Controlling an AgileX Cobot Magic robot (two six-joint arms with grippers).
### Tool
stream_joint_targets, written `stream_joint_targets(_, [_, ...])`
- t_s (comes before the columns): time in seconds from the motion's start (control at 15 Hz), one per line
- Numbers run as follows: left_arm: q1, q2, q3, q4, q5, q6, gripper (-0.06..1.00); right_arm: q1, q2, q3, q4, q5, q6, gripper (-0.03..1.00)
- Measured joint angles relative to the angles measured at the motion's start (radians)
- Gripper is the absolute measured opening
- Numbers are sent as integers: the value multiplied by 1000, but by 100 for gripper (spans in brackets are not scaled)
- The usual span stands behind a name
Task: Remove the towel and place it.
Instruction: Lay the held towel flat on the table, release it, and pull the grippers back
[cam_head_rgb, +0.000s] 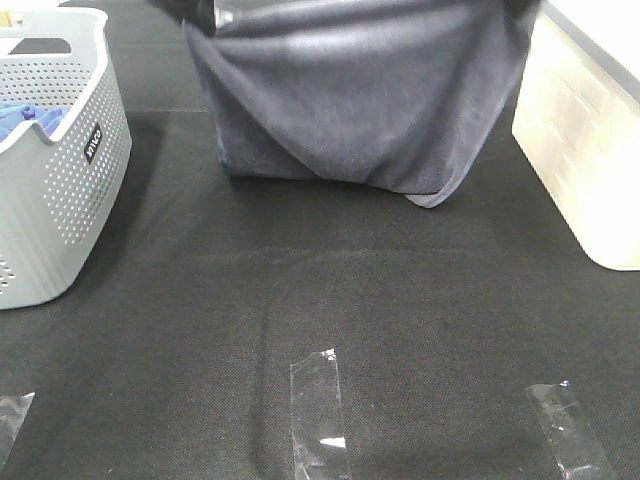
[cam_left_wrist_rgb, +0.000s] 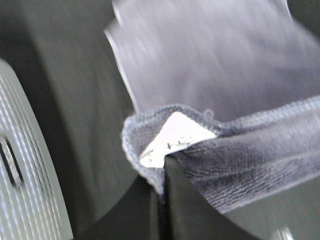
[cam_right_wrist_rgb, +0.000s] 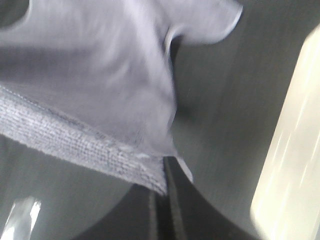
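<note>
Aloft, the towel (cam_head_rgb: 360, 100) hangs spread at twelve o'clock above the black table (cam_head_rgb: 300, 300), its lowest corner drooping toward five o'clock. The left pincer (cam_left_wrist_rgb: 164, 162) is clamped on one upper corner and the right pincer (cam_right_wrist_rgb: 165, 165) on the other. A grey basket (cam_head_rgb: 60, 200) stands at nine o'clock.

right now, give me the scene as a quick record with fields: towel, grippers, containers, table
towel: towel hanging spread between both grippers; whether its lower edge touches the table is unclear
left: left gripper shut on a top corner, beside the white label
right: right gripper shut on the other top corner
basket: grey perforated basket at left, blue cloth inside
bin: cream bin at right
table: black table, clear tape strips near the front
</note>
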Motion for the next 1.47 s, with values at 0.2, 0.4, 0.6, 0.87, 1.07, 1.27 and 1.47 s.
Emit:
stream_joint_targets(0.2, [-71,-146,202,0,2,-42,0,0,-159,208,54,-1,1,0])
stream_joint_targets(0.4, [-137,-296,390,3,2,-114,0,0,-323,468,122,-2,1,0])
stream_joint_targets(0.6, [-248,-430,592,3,1,-200,0,0,-473,695,125,0,1,0])
stream_joint_targets(0.87, [-394,-532,791,-1,-1,-336,0,0,-622,860,152,0,4,0])
stream_joint_targets(1.07, [-501,-565,910,-4,-4,-457,0,0,-768,1038,208,0,5,0])
stream_joint_targets(1.27, [-594,-566,1027,-73,-17,-532,0,0,-852,1184,254,1,5,0])
stream_joint_targets(1.47, [-604,-567,1146,-169,-100,-547,0,0,-858,1292,286,2,5,0])
